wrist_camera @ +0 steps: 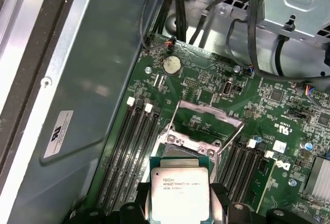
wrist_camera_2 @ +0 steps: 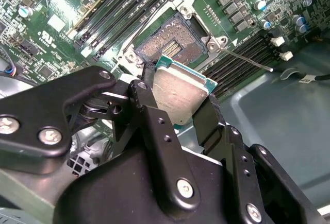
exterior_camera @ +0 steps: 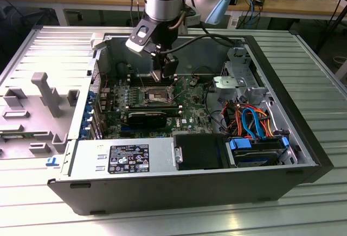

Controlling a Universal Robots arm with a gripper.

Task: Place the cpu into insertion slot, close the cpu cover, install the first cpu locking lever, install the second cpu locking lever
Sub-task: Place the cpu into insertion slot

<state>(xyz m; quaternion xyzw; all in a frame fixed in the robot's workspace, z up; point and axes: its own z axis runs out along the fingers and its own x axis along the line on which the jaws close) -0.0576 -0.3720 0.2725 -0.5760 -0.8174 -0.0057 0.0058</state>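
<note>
My gripper (wrist_camera_2: 178,94) is shut on the cpu (wrist_camera_2: 179,91), a flat square chip with a silver-grey top, pinched by its two opposite edges between black fingers (wrist_camera_2: 148,108). The chip hangs just above the insertion slot (wrist_camera_2: 172,45), whose dark pin-grid centre lies bare inside a silver rim. In the first wrist view the cpu (wrist_camera: 179,193) sits in front of the cpu cover (wrist_camera: 206,123), which stands raised beyond the slot. A thin locking lever (wrist_camera_2: 248,60) sticks out free beside the slot. In the exterior view the gripper (exterior_camera: 161,75) hovers over the slot (exterior_camera: 157,95) inside the open computer case.
Long black memory slots (wrist_camera_2: 242,54) flank the socket. The case's grey side wall (wrist_camera: 98,80) rises close by. A power supply (exterior_camera: 124,157), a drive with a blue bracket (exterior_camera: 255,149) and a bundle of orange and blue cables (exterior_camera: 249,119) fill the case's near side.
</note>
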